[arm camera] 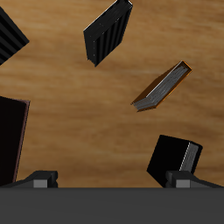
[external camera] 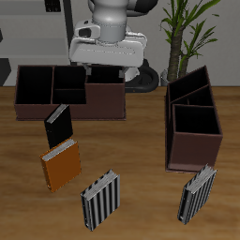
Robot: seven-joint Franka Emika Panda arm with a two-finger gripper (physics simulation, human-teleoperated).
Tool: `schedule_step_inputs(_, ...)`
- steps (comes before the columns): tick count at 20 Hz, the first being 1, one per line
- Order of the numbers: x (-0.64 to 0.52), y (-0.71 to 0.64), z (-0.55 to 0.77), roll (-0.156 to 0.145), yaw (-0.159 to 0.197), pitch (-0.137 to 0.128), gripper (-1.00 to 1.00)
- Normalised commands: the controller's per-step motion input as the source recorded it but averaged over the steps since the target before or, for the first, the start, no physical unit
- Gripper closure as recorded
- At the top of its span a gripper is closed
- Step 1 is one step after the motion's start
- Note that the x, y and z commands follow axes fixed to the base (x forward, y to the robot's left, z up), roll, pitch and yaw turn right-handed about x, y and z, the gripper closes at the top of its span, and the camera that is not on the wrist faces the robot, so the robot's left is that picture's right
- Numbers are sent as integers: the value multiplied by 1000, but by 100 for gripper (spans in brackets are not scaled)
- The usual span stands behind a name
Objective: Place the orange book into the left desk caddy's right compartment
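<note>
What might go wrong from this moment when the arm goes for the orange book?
1. The black book lies just behind the orange book, so the descending gripper may hit or grab the black one.
2. A striped book stands close in front and could be knocked over.
3. The gripper's opening cannot be seen.

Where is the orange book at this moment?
In the exterior view the orange book lies on the table toward its front edge, between the black book farther back and a striped book nearer the front.

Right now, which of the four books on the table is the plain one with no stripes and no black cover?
The orange book, between the black book and a striped book nearer the front edge. It alone has a bright orange cover.
</note>
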Motion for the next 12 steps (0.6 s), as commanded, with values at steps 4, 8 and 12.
schedule_step_inputs(4,136,-310,60,42,-1,-7,-100)
schedule_step_inputs(8,178,-583,100,14,-37,-12,-100)
schedule_step_inputs(12,263,-609,83,55,40,2,-100)
